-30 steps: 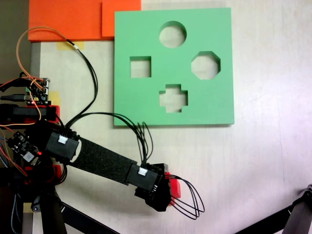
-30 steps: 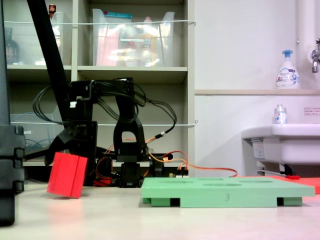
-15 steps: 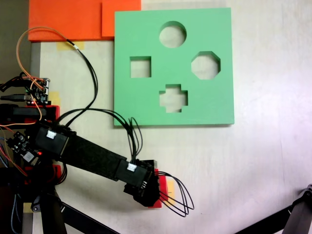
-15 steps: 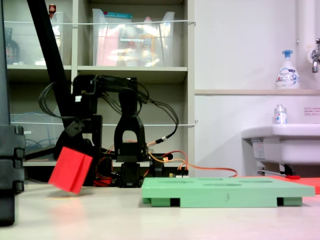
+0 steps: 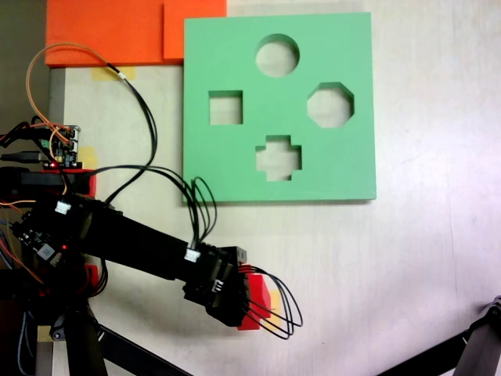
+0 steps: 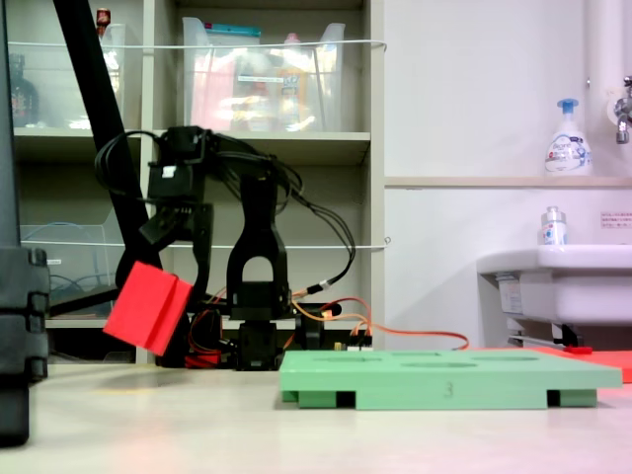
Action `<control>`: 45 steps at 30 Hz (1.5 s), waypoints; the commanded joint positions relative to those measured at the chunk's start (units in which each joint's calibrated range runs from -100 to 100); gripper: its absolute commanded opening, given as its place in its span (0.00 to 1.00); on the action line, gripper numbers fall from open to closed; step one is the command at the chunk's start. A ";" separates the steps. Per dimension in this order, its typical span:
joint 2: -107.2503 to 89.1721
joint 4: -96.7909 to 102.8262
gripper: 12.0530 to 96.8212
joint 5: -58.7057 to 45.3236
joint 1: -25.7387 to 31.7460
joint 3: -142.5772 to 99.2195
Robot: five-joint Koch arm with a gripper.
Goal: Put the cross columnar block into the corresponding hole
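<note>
A table (image 5: 438,258) carries a green board (image 5: 227,164), which lies flat with its cross hole (image 5: 279,157) open beside round, square and octagonal cutouts. The arm (image 5: 133,243) reaches out below the board in a fixed view. Its gripper (image 6: 158,281) is clamped on the red block (image 6: 148,307), tilted, clear of the table, well apart from the board.

We see a pale table (image 6: 296,434), shelves (image 6: 267,143) holding clear bins, a white wall (image 6: 474,89), and a sink (image 6: 558,286) with what looks like a soap bottle (image 6: 568,138).
</note>
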 commanded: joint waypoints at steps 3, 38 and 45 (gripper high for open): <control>-5.68 -2.10 0.29 1.17 1.32 2.90; 0.74 2.42 0.30 23.98 22.12 14.56; 1.30 2.71 0.30 24.96 23.59 14.46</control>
